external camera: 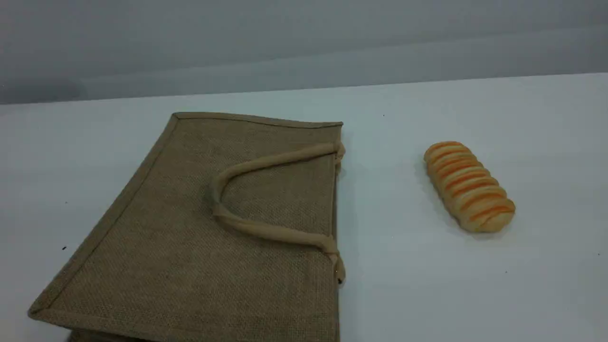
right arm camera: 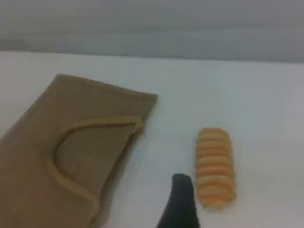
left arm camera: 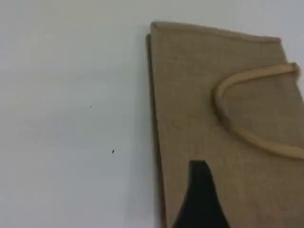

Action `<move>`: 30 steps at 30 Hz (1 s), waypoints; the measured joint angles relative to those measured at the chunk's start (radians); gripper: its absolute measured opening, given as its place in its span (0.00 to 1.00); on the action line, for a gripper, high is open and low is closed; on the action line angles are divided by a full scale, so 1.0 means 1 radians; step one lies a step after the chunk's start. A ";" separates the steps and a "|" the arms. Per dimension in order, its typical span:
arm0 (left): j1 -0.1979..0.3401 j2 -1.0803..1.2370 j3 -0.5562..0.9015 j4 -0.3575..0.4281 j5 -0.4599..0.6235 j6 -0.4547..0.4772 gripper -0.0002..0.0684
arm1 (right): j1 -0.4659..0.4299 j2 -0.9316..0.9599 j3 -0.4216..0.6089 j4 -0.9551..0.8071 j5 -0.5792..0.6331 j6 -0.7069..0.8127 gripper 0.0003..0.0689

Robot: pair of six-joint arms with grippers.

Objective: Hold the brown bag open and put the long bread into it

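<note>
The brown bag (external camera: 199, 237) lies flat on the white table at the left, its mouth edge facing right. Its beige loop handle (external camera: 266, 164) is folded back over the top face. The long bread (external camera: 468, 186) lies on the table right of the bag, well apart from it, striped top up. Neither arm shows in the scene view. One dark fingertip (left arm camera: 199, 190) of my left gripper hangs over the bag (left arm camera: 223, 118), left of the handle (left arm camera: 237, 135). One dark fingertip (right arm camera: 180, 202) of my right gripper hovers just left of the bread (right arm camera: 215, 166), holding nothing.
The white table (external camera: 427, 285) runs back to a grey wall. A bare strip of table separates the bag's mouth edge from the bread. The bag (right arm camera: 61, 156) reaches past the scene view's bottom edge.
</note>
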 joint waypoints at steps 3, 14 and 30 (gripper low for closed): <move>0.000 0.169 -0.022 0.000 -0.078 -0.015 0.67 | 0.000 0.135 0.000 0.075 -0.057 -0.024 0.77; -0.001 0.717 -0.182 -0.056 -0.193 0.003 0.67 | 0.000 0.536 -0.001 0.312 -0.218 -0.201 0.77; -0.091 1.162 -0.349 -0.429 -0.291 0.342 0.67 | 0.000 0.859 -0.210 0.427 -0.228 -0.302 0.77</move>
